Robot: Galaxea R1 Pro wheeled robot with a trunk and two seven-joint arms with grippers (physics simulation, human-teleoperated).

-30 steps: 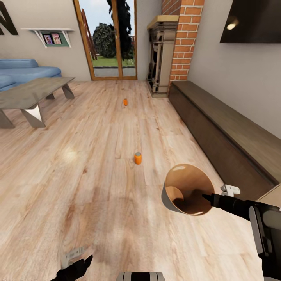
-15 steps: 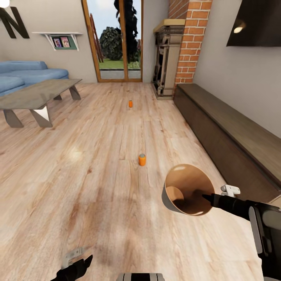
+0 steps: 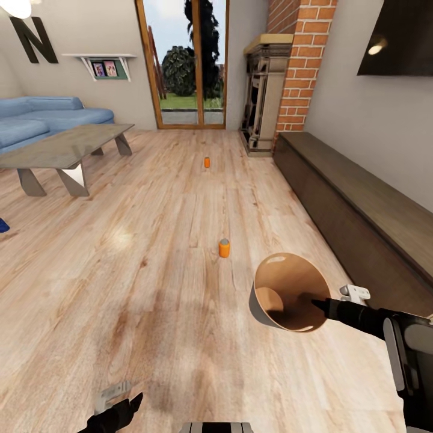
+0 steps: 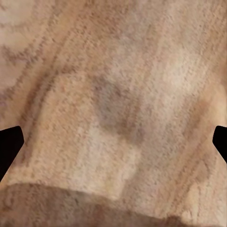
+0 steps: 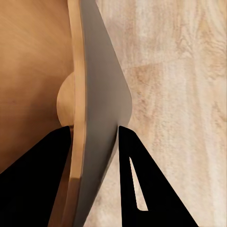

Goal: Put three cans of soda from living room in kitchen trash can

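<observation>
Two orange soda cans stand upright on the wood floor of the living room: the nearer one (image 3: 224, 248) ahead of me, the other (image 3: 207, 162) farther off toward the glass door. A small dark blue object (image 3: 3, 225) peeks in at the left edge; I cannot tell what it is. My right gripper (image 3: 317, 303) is shut on the rim of the trash can (image 3: 287, 300), which hangs tilted with its copper inside facing me. Its fingers pinch the grey wall (image 5: 97, 118). Low at the left, my left gripper (image 3: 117, 404) is open and holds nothing, with floor between its fingertips (image 4: 9, 146).
A grey low table (image 3: 63, 147) and a blue sofa (image 3: 42, 117) stand at the left. A long dark bench (image 3: 361, 204) runs along the right wall under the TV, with the brick fireplace (image 3: 294, 66) beyond it. Open wood floor lies between me and the cans.
The whole view has swung to the left, so the camera moved, not the cans. The dark blue object has come into sight at the left edge. Both arms keep their pose.
</observation>
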